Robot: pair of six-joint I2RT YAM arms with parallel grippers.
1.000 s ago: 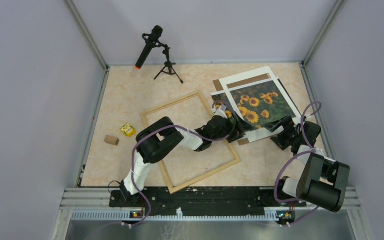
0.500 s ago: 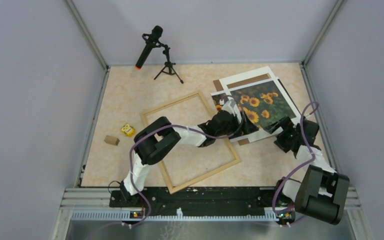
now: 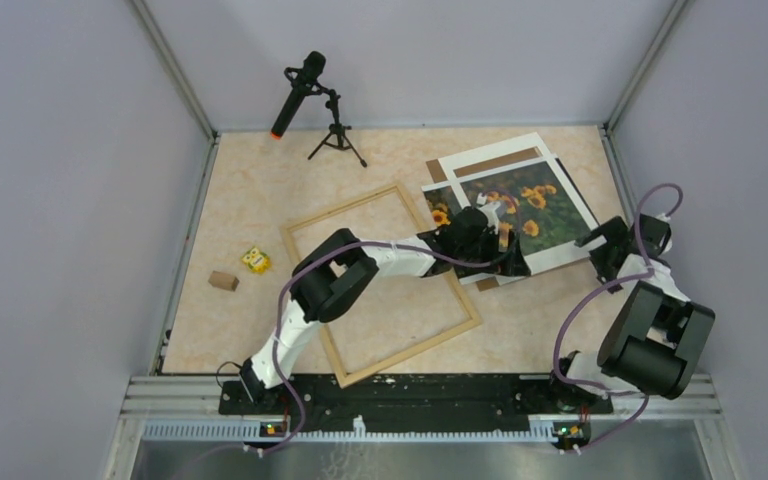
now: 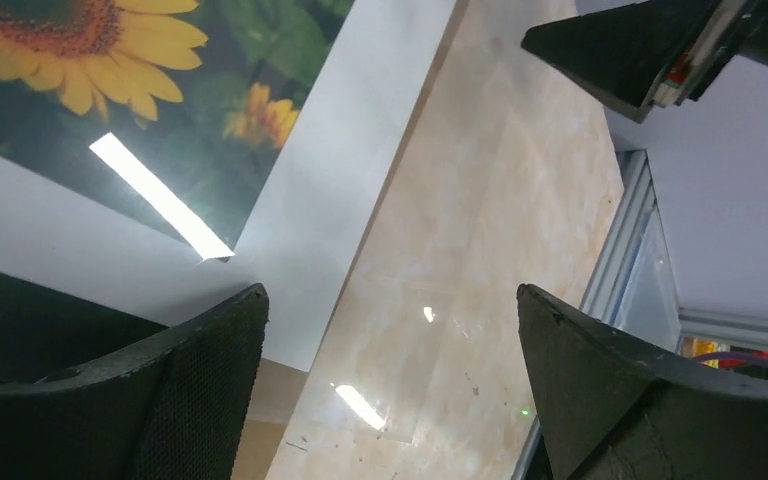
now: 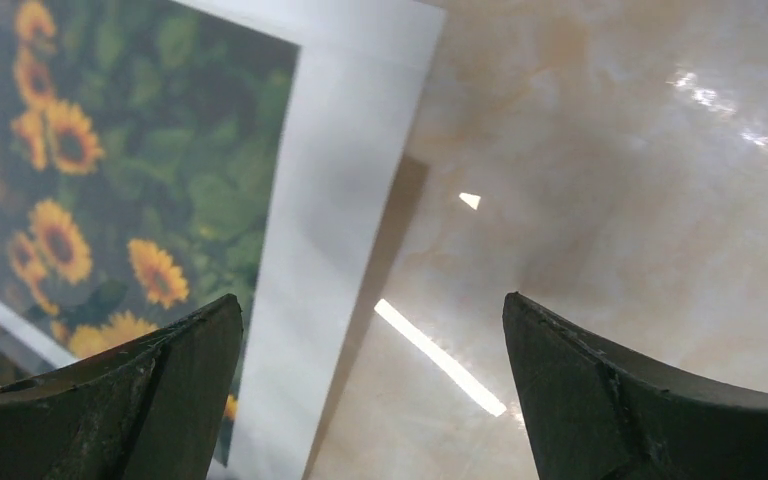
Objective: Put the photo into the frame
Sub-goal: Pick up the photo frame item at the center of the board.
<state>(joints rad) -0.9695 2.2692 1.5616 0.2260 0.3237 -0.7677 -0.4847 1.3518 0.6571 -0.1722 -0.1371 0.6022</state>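
Photo lies flat at the far right of the desk, on a loose stack with a white sheet and a brown board poking out beneath. It's not in the frame, which lies empty to the left, just beside the stack.

Left tool is over the photo's near-left part, jaws wide apart, gripping nothing. Right tool is at the photo's right edge, half over bare desk, also fully spread and empty.

Risks:
- The print is thin, glossy and flat, so fingers may skid over it or crease a corner.
- The jaws could pinch the white sheet along with it; wrist views don't make clear where the print's border ends and the sheet starts.
- Pushing could slide the whole stack.
- The left arm reaches across the frame and a low elbow may knock it askew.
- Both tools work one small print, so they could clash.
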